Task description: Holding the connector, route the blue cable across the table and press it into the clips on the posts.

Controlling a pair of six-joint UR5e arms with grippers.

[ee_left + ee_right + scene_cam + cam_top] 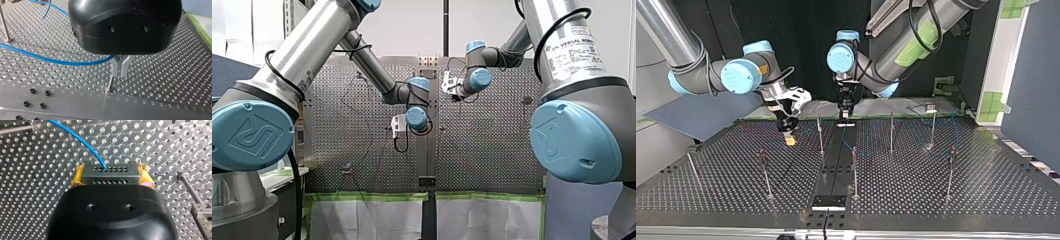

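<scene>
Over the perforated table, your right gripper (112,173) pinches the grey holed connector (110,179); its blue cable (82,141) runs toward the left gripper (120,73), fingers (114,68) pressed together over a steel post (110,84).

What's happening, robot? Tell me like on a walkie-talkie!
Right gripper shut on connector. Left gripper closed above a post. No obstruction seen.
</scene>
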